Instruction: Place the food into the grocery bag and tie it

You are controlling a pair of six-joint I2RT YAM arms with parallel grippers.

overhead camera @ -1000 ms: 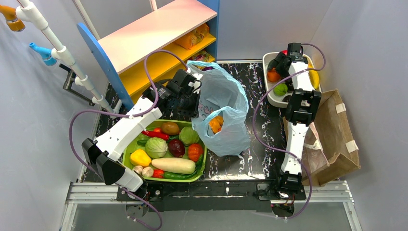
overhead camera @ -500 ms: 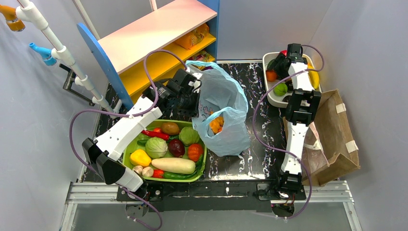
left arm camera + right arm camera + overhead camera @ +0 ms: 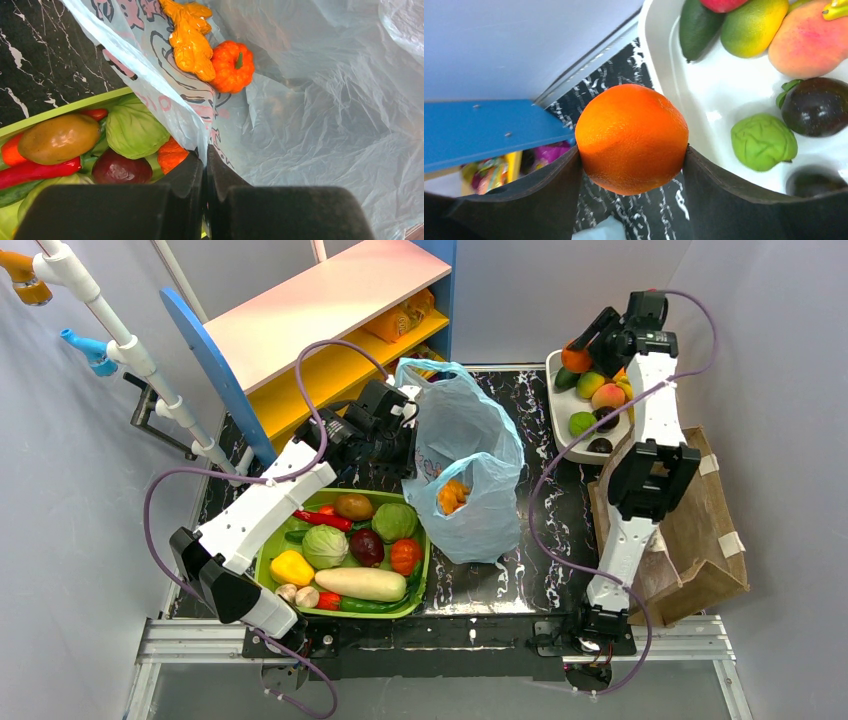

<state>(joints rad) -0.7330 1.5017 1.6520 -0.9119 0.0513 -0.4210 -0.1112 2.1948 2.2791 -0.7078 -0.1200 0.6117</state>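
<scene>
At the upper right of the top view, your right jaws are clamped on either side of the orange (image 3: 575, 358), holding it clear of the white tray (image 3: 553, 405). In the right wrist view it hangs just off the tray's rim, with the other fruit lying apart from it in the tray.

In the middle of the top view sits the bag (image 3: 470, 440), crumpled, its mouth facing up and toward the lower left. Your left jaws are pinched together on its thin left rim, and that seems to keep the mouth open. Inside lie a small pumpkin (image 3: 232, 67) and a knobbly yellow piece (image 3: 190, 45) touching it.

I judge you are mid-carry: one more item is on its way, and tying has not begun. Your next move calls for swinging the orange leftward across the surface (image 3: 500, 585) and bringing it over the mouth before you let go. The plastic is slack, so a release off to one side could drop the fruit outside. Keep the rim held taut.

The surface is black with white marbling. A green tray (image 3: 65, 111) of vegetables lies at lower left, just beside the bag. A paper bag (image 3: 710, 520) sits at right, and a pink-topped shelf (image 3: 330, 300) at the top. The walls are plain and pale.
</scene>
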